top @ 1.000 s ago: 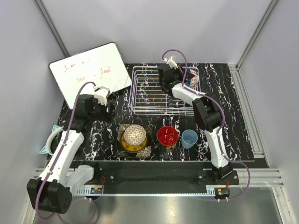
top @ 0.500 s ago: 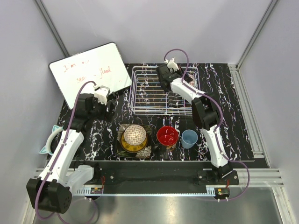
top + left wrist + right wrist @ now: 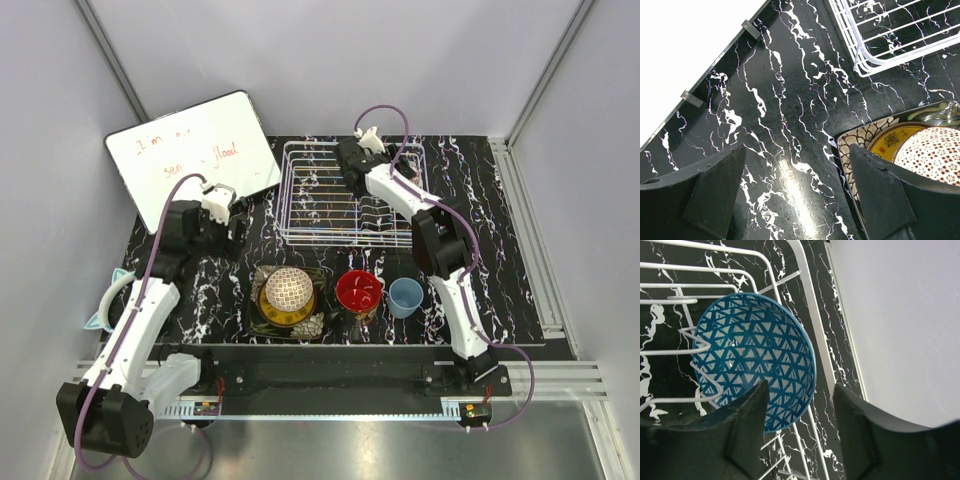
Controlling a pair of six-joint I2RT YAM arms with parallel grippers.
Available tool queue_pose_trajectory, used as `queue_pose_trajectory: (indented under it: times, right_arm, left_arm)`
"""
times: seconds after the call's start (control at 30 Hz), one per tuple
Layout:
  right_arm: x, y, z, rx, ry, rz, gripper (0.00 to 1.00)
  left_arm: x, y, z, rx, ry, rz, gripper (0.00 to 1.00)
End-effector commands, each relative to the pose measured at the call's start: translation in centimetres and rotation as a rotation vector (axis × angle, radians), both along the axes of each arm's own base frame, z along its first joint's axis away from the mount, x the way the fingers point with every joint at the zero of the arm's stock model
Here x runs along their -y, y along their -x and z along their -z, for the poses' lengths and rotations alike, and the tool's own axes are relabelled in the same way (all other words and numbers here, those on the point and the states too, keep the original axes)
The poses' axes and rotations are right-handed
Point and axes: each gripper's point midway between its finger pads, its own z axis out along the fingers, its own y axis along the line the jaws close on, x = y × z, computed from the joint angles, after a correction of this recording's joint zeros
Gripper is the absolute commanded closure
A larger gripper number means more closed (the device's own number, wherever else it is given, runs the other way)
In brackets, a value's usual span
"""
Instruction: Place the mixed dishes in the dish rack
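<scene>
Where the right gripper [image 3: 800, 389] is hung over the dish rack [image 3: 318, 205], its jaws are seen spread wide and nothing is clasped between them. The blue patterned bowl [image 3: 755, 360] is lodged inside the rack, tilted among the white wire dividers close to the rim wire, with its triangle-latticed inside turned toward the wrist camera. The left gripper [image 3: 797, 150] is likewise held wide open and empty above the black marbled tabletop [image 3: 480, 250], to the left of the rack's near corner and the stacked dishes. In that stack, a domed lattice-patterned piece [image 3: 287, 290] is set on the yellow-and-dark plate [image 3: 890, 142], which is carried by the floral dish [image 3: 860, 142]. A small dark mark is printed on the plate, but it cannot be read. The red bowl [image 3: 358, 290] and the pale blue cup [image 3: 405, 297] are stood to the right of the stack, outside the rack. On the white writing board [image 3: 190, 155], red handwriting is seen: "I'm" can be made out on the first line, while the remainder is too faint to be read with certainty.
</scene>
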Motion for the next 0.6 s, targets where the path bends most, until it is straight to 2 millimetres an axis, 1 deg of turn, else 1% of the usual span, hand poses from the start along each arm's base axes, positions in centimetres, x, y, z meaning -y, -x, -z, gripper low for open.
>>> queue_pose_trajectory:
  times: [0.0, 0.03, 0.07, 0.1, 0.13, 0.17, 0.2, 0.23, 0.27, 0.3, 0.33, 0.37, 0.4, 0.43, 0.47, 0.5, 0.53, 0.57]
  right_arm:
    - [-1.4, 1.6, -8.9, 0.166, -0.151, -0.041, 0.35]
    - [-2.5, 2.4, -9.5, 0.163, -0.165, -0.076, 0.35]
    - [-3.4, 3.6, -12.1, 0.196, -0.211, -0.117, 0.31]
    - [-4.2, 4.6, -13.2, 0.201, -0.228, -0.152, 0.3]
    - [-6.6, 6.3, -13.7, 0.182, -0.236, -0.225, 0.3]
    - [-7.6, 7.9, -15.8, 0.198, -0.291, -0.282, 0.29]
    - [-8.3, 9.6, -15.6, 0.132, -0.294, -0.327, 0.29]
    - [-9.8, 11.1, -16.3, 0.122, -0.376, -0.365, 0.28]
    - [-12.5, 13.3, -15.9, 0.017, -0.524, -0.472, 0.27]
    - [-13.1, 15.9, -14.9, -0.115, -0.599, -0.51, 0.28]
    - [-14.3, 17.5, -14.7, -0.176, -0.708, -0.538, 0.29]
    - [-16.5, 20.4, -14.8, -0.294, -0.858, -0.634, 0.32]
    - [-17.4, 21.9, -15.1, -0.339, -0.935, -0.675, 0.33]
    - [-18.2, 23.6, -14.4, -0.41, -0.996, -0.706, 0.34]
    - [-19.1, 25.6, -15.4, -0.463, -1.083, -0.774, 0.34]
    - [-19.3, 26.1, -15.5, -0.475, -1.1, -0.796, 0.34]
    - [-19.0, 26.6, -14.7, -0.503, -1.089, -0.799, 0.35]
    - [-18.6, 26.8, -14.6, -0.507, -1.079, -0.804, 0.35]
  left_arm:
    - [0.1, -0.8, -2.0, 0.073, -0.002, 0.007, 0.11]
    - [0.1, -0.9, -2.0, 0.076, -0.001, 0.007, 0.11]
    - [0.1, -0.9, -2.1, 0.078, -0.002, 0.005, 0.11]
    - [0.0, -1.0, -2.1, 0.08, -0.004, 0.002, 0.11]
    - [0.0, -1.0, -2.1, 0.083, -0.005, 0.002, 0.11]
    - [0.0, -1.0, -2.1, 0.082, -0.007, 0.0, 0.11]
    - [-0.1, -1.0, -2.1, 0.083, -0.011, -0.001, 0.11]
    - [-0.2, -1.0, -2.0, 0.084, -0.014, 0.0, 0.11]
    - [-0.2, -1.1, -2.1, 0.088, -0.016, -0.001, 0.11]
    - [-0.3, -1.0, -1.9, 0.085, -0.018, -0.003, 0.11]
    - [-0.3, -1.1, -1.8, 0.086, -0.017, -0.005, 0.11]
    - [-0.3, -1.0, -1.7, 0.088, -0.017, -0.005, 0.11]
    - [-0.3, -1.0, -1.7, 0.089, -0.016, -0.002, 0.11]
    - [-0.3, -1.0, -1.6, 0.089, -0.015, -0.004, 0.11]
    - [-0.3, -1.0, -1.4, 0.086, -0.014, -0.004, 0.11]
    - [-0.2, -1.0, -1.4, 0.084, -0.009, -0.005, 0.11]
    - [-0.3, -1.0, -1.4, 0.085, -0.006, -0.008, 0.11]
    - [-0.3, -1.1, -1.4, 0.084, -0.004, -0.007, 0.11]
